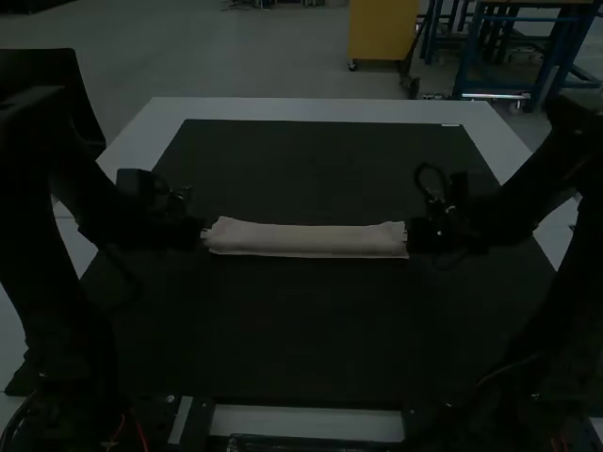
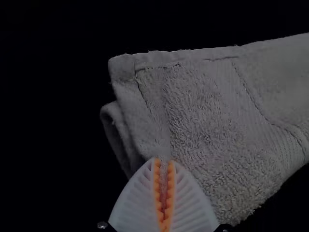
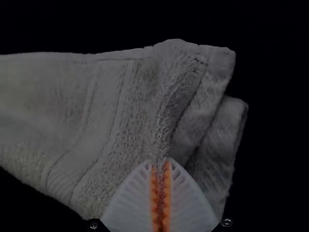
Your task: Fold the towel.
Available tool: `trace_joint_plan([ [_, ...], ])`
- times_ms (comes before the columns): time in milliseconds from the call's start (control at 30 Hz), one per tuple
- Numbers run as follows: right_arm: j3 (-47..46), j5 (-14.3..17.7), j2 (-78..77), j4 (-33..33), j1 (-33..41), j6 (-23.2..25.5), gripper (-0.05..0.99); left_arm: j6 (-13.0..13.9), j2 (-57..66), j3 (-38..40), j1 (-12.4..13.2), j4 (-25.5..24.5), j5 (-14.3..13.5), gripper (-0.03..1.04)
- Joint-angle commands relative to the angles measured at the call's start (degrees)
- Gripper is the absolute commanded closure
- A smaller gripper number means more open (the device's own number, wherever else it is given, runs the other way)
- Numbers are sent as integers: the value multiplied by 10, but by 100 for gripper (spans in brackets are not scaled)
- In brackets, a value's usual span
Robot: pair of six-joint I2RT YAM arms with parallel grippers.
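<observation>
Our pale, off-white terry towel (image 1: pixel 306 239) lies as a long narrow strip, already folded into layers, running from nine o'clock to three. Take the dark mat (image 1: pixel 283 330) as our dial, twelve being away from the arms: the strip sits just on the twelve side of centre. We can't tell whether it rests flat or hangs slightly raised

At the nine o'clock end, the left gripper (image 2: pixel 163 162), with white ribbed fingers (image 2: pixel 135 203), is drawn in narrow and pinches the end of the cloth; at the three o'clock end, the right gripper (image 3: pixel 160 162) is narrowed on the other end in the same way. A looped layer peeks out beyond the upper one at each end, and we can't tell whether both pinches take in every layer

We judge the step in hand to be moving or turning the strip by both ends. To do it well, we should raise both ends together, at one height and one pace, with the strip just taut; pulling harder could drag a layer out. When setting down, let's match the edges before easing both pinches open evenly

Farther out, the black left arm (image 1: pixel 57 254) comes in from nine, the black right arm (image 1: pixel 528 207) from three, and the white tabletop (image 1: pixel 311 108) borders the mat
</observation>
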Motion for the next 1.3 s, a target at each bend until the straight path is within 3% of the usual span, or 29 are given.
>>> trace_joint_plan([
  [0,0,29,6,1,-1,-9,66,10,-3,-13,5,13,-29,94],
  [67,0,34,7,2,-1,-9,46,10,2,-17,6,15,-33,72],
  [167,1,37,7,3,-3,-6,16,12,4,-17,11,13,-36,24],
  [200,3,36,8,2,-4,-6,14,13,4,-17,14,13,-36,11],
  [233,5,36,7,2,-4,-6,14,13,5,-17,19,13,-36,4],
  [467,19,33,4,0,-3,-5,8,6,1,-15,64,20,-21,4],
  [667,31,40,6,1,0,-3,6,-2,-2,-11,95,20,9,4],
  [833,43,40,13,3,2,-7,4,-23,-14,-11,104,21,36,4],
  [1000,48,40,30,5,7,-9,4,-36,-29,-11,105,24,40,4],
  [1267,64,40,64,7,11,-19,4,-81,-69,-11,105,48,40,4],
])
